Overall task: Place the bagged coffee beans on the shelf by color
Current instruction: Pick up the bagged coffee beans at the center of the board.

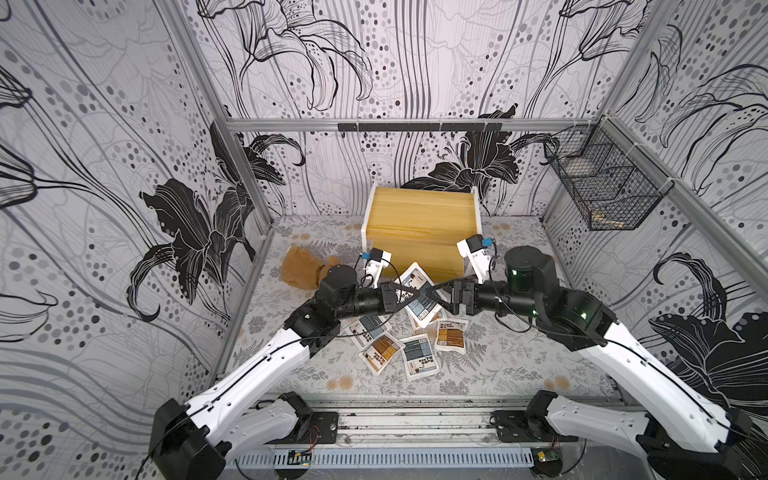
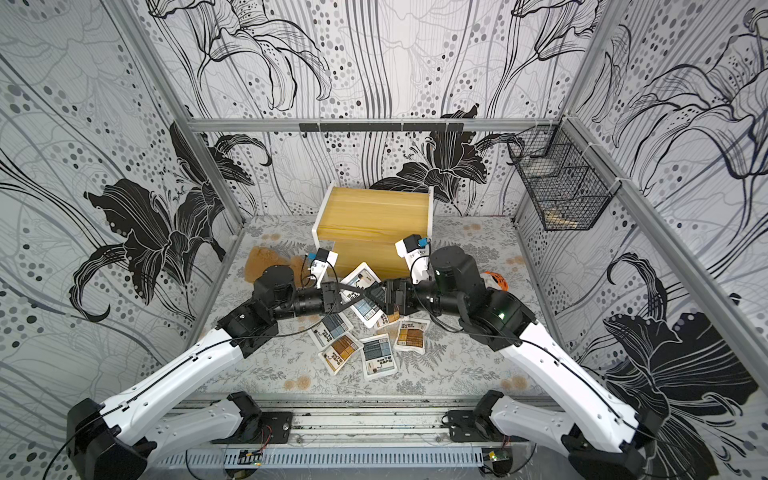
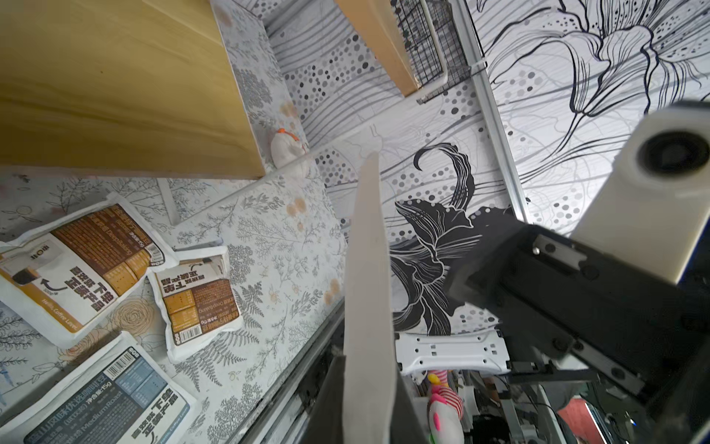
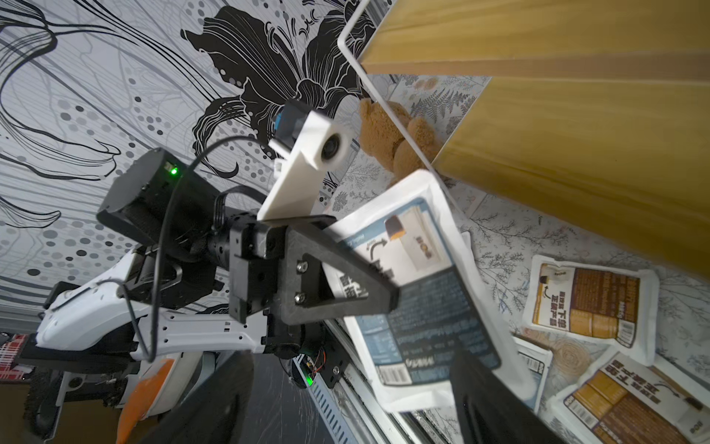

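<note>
In both top views the two arms meet above the worktop [image 1: 332, 374], just in front of the shelf [image 1: 419, 208]. Between them the held pouch [image 1: 415, 277], a blue-grey one, hangs tilted in the air. The left pincer [image 1: 409, 293] is closed on it. The right pincer [image 1: 436, 296] stands wide at the opposite edge. The loose pouches [image 1: 420, 357] lie flat below in a small pile, blue-grey and brown mixed. The teddy bear [image 1: 299, 270] lies behind the left arm. In a top view a white-and-orange toy [image 2: 494, 279] shows partly behind the right arm.

The left wrist view shows the held pouch [image 3: 369, 269] only from its thin edge, rising from between the closed fingers of the left pincer [image 3: 369, 384]. Here the toy [image 3: 286, 148] is seen whole, on the worktop beside the end of the shelf [image 3: 115, 84]. The right pincer's fingers I cannot make out here.

The right wrist view gives the printed face of the held pouch [image 4: 430, 269], and one black finger of the left pincer [image 4: 384, 296] lies flat on it. Of the right pincer both fingers show blurred, one near the pouch's lower corner, and I cannot tell whether it touches. The bear [image 4: 384, 130] appears behind the shelf's white leg.
</note>
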`<control>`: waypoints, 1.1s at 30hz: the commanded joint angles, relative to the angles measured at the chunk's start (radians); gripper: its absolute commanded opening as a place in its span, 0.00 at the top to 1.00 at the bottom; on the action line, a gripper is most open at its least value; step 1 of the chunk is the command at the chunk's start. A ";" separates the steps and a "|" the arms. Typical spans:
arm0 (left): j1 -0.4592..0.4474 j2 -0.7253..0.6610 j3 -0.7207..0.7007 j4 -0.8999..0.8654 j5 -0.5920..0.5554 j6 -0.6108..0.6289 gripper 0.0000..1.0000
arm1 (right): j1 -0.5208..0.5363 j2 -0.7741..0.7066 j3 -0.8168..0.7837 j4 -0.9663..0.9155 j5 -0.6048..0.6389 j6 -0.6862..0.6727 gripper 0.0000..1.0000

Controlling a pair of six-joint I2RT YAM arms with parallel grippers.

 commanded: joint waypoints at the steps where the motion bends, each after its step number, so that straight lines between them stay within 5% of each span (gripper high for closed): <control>1: 0.016 -0.020 0.049 -0.069 0.099 0.059 0.88 | -0.123 0.069 0.106 -0.093 -0.195 -0.100 0.15; 22: 0.068 -0.082 0.006 0.105 0.246 -0.046 0.88 | -0.174 0.102 -0.006 0.134 -0.605 -0.039 0.20; 33: 0.087 -0.079 0.010 0.096 0.251 -0.047 0.88 | -0.173 0.092 -0.069 0.200 -0.640 0.000 0.49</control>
